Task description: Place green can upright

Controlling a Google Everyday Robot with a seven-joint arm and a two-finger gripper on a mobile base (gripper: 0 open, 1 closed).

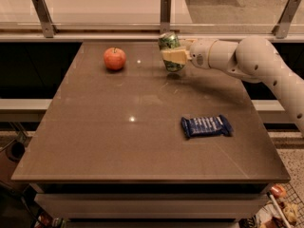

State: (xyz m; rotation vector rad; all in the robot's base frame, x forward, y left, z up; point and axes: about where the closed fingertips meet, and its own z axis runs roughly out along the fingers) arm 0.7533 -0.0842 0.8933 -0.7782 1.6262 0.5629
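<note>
The green can (170,45) is held near upright, slightly tilted, at the far middle of the brown table (118,141). Its bottom is just above or barely touching the tabletop; I cannot tell which. My gripper (174,56) reaches in from the right on the white arm and is shut on the green can, with one pale finger (174,57) across its front. The can's lower part shows below the finger.
A red-orange apple (114,59) sits at the far left of the table. A dark blue snack wrapper (206,126) lies flat at the right middle. A glass rail with metal posts (165,8) runs behind the table's far edge.
</note>
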